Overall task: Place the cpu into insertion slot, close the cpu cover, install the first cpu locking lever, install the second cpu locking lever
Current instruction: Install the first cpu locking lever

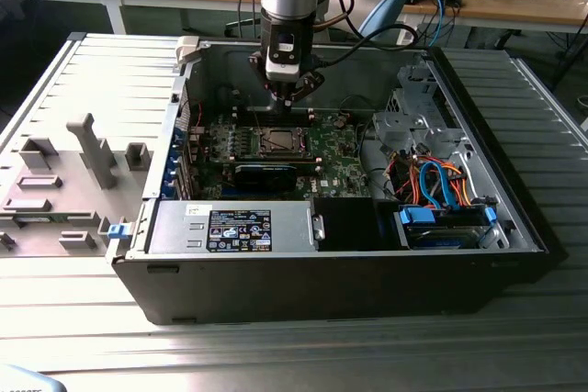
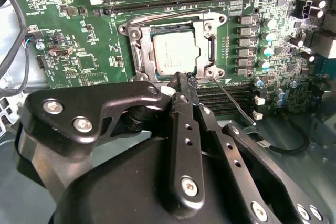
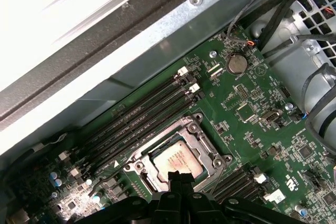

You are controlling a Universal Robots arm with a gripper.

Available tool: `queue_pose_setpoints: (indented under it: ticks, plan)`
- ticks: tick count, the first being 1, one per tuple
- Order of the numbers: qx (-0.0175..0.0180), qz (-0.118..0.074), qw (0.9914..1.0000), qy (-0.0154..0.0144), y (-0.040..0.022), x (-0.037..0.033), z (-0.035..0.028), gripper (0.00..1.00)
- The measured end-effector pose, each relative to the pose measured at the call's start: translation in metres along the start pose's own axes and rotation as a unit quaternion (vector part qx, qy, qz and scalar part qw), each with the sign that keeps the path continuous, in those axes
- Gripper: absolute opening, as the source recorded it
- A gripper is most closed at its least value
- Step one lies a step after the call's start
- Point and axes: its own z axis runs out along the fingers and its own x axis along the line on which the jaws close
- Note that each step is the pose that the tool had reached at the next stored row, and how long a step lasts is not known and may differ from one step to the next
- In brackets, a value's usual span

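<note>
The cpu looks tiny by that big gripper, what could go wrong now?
The gripper sits right at a corner of the socket; a slip could scratch the cpu or dent the cpu cover. The thin locking lever sticks out loose beside it, so a crooked push might bend it.

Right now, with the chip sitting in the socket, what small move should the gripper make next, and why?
Probably shift the gripper sideways toward the thin locking lever. The cpu lies seated with the cpu cover flat around it, while the lever sticks out at an angle from the cover's corner, and the shut gripper hovers beside that corner.
</note>
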Motion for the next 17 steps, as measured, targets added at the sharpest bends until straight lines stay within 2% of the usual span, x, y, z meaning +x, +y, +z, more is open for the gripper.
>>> queue_pose_setpoints:
  ticks: [17]
  plan:
    - [-0.0002,-0.01,0.99995,0.0,0.0,0.0,0.0,0.11]
